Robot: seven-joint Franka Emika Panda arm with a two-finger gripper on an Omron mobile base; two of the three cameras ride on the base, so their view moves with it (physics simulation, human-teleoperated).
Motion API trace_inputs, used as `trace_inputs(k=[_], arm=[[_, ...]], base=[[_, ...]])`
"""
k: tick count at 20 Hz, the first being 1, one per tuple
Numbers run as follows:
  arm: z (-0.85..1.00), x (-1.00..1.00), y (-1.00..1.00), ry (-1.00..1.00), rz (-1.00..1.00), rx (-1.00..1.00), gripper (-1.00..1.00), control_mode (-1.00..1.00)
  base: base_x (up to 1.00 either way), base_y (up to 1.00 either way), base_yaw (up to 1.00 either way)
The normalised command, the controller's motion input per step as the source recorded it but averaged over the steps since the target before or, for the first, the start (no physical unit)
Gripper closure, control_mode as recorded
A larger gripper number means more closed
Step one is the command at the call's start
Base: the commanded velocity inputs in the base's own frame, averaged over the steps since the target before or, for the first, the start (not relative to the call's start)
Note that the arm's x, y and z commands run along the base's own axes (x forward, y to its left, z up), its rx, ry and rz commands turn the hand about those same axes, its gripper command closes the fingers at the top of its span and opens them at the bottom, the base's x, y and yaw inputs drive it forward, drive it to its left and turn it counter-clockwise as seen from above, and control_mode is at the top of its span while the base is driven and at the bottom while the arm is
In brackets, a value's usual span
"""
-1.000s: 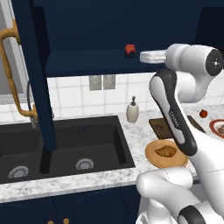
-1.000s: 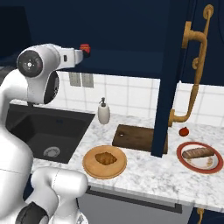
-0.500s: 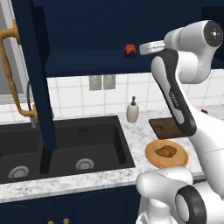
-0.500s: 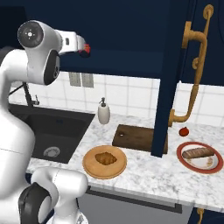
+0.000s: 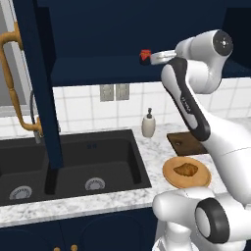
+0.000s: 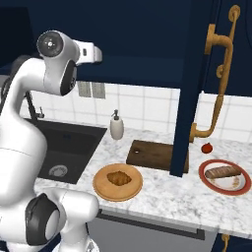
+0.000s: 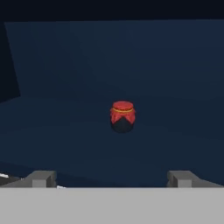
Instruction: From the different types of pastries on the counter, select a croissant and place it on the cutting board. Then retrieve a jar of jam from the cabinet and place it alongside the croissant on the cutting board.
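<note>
Jar of jam (image 7: 122, 116) stands upright on the cabinet shelf (image 5: 98, 73), centred ahead of the hand and well apart from it. Fingers (image 7: 41, 178) spread wide, released, grasping nothing.

Risks from here, as I judge them — the jar is small and squat, so a reach that runs too deep could nudge it over or push it toward the back wall; closing high, on the red cloth top, may let it slip. The open cabinet door (image 6: 189, 93) hangs close by the arm's likely path back down.

The croissant (image 6: 117, 178) sits on the round wooden plate (image 6: 101, 189), not on the cutting board (image 6: 150, 153), which lies bare on the surface (image 6: 162, 194) — that first step looks undone.

Against the earlier frames: the gripper (image 5: 153, 57) has swung left from beside the shelf to the jar's side, nearly level with it. Jar, plate and board unmoved.
</note>
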Motion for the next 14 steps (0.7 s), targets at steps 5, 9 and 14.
trace_inputs(k=[5,9,14], arm=[[-0.09,0.50,0.00,0.00,0.00,0.04,-1.00,-1.00],[-0.11,0.40,0.00,0.00,0.00,0.04,-1.00,-1.00],[-0.21,0.45,0.00,0.00,0.00,0.04,-1.00,-1.00]], base=[[0.00,0.00,0.00],[0.00,0.00,0.00],[0.00,0.00,0.00]])
